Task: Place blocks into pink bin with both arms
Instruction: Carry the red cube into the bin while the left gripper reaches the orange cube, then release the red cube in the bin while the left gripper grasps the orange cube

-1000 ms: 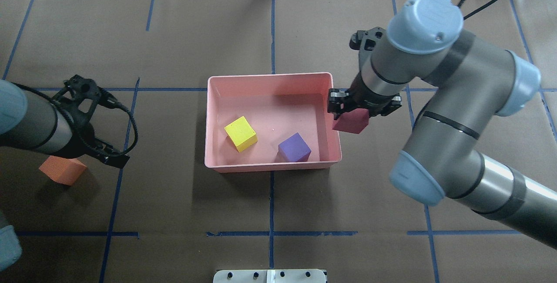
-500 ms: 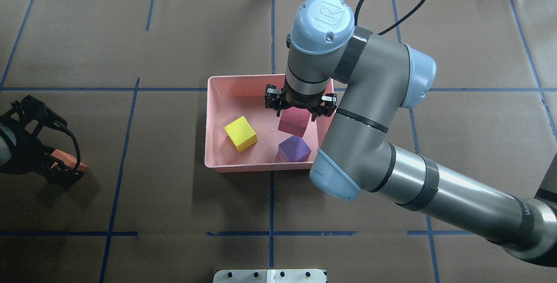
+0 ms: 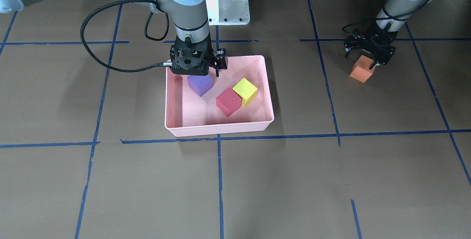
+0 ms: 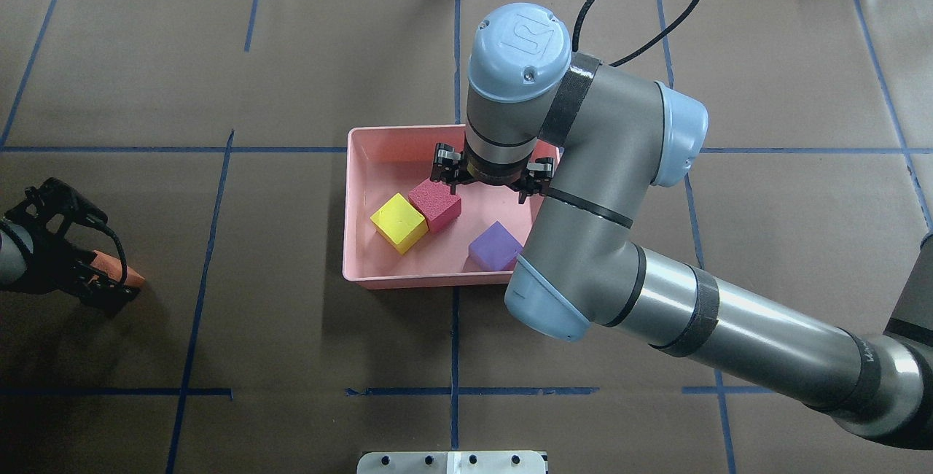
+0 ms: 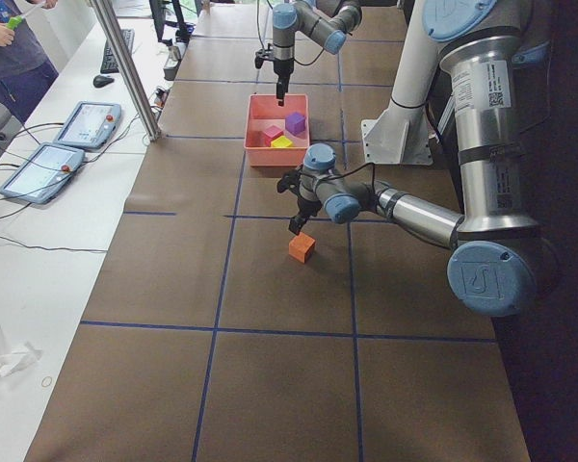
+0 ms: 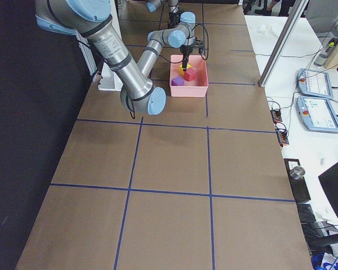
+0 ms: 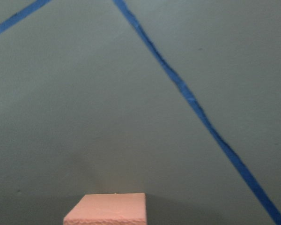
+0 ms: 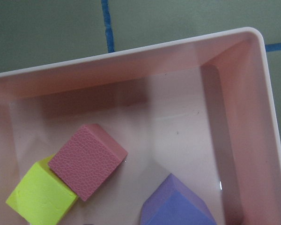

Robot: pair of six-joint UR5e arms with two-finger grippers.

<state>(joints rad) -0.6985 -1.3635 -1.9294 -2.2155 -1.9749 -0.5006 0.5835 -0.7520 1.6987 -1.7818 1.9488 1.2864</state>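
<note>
The pink bin (image 4: 452, 283) sits mid-table and holds the yellow-green block (image 4: 398, 222), the red-pink block (image 4: 435, 204) touching it, and the purple block (image 4: 494, 246) apart at the near right. My right gripper (image 4: 487, 181) hangs open and empty over the bin's far part; its wrist view shows the three blocks, red-pink (image 8: 86, 161) among them. The orange block (image 3: 362, 69) lies on the table far to my left. My left gripper (image 3: 369, 52) is open just above it, fingers spread; the block's top (image 7: 107, 208) shows at the bottom of its wrist view.
The white pedestal base (image 3: 226, 0) stands on the near side of the bin. A black cable (image 3: 110, 66) loops off my right wrist beside the bin. Blue tape lines cross the brown table cover. A metal plate (image 4: 452, 461) sits at the near edge.
My right gripper carried the red-pink block left over the bin and let it go; it now lies against the yellow-green block. My left gripper moved left over the orange block.
</note>
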